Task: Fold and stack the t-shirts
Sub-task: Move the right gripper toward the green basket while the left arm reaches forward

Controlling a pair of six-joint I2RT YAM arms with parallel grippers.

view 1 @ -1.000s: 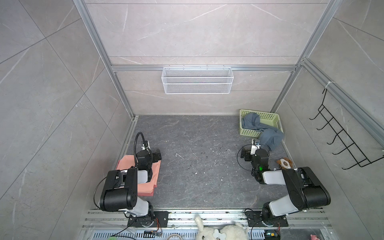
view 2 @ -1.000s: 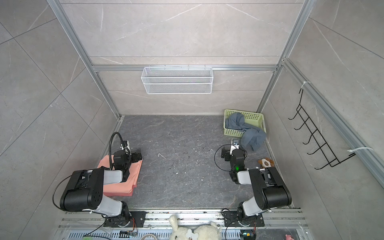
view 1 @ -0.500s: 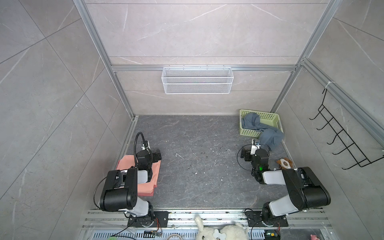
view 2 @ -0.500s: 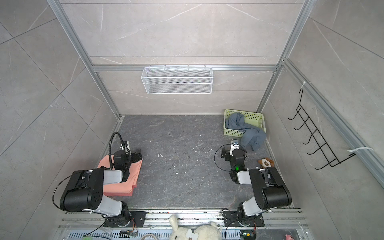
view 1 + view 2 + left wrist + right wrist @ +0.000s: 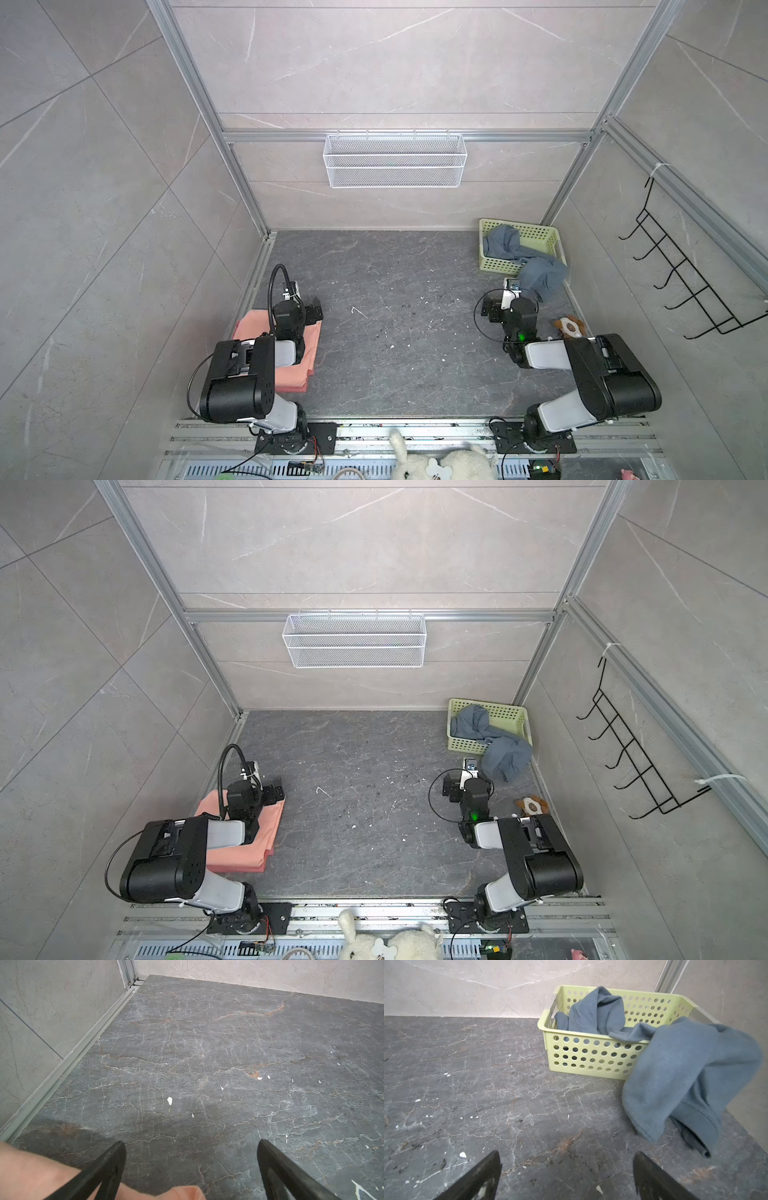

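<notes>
A folded stack of salmon-pink t-shirts (image 5: 309, 353) (image 5: 268, 833) lies at the front left, partly under my left arm. Its edge shows in the left wrist view (image 5: 31, 1172). My left gripper (image 5: 313, 311) (image 5: 191, 1142) hangs open over that stack's far edge, holding nothing. A slate blue-grey t-shirt (image 5: 540, 276) (image 5: 505, 756) (image 5: 685, 1076) spills crumpled out of the pale green basket (image 5: 552, 241) (image 5: 591, 1057) onto the floor at the back right. My right gripper (image 5: 492, 309) (image 5: 566, 1153) stands open just in front of that shirt, apart from it.
A small brown-and-white plush toy (image 5: 569, 328) lies by the right wall beside my right arm. A white wire shelf (image 5: 395, 160) hangs on the back wall and a black hook rack (image 5: 681, 286) on the right wall. Dark stone floor (image 5: 395, 311) separates the arms.
</notes>
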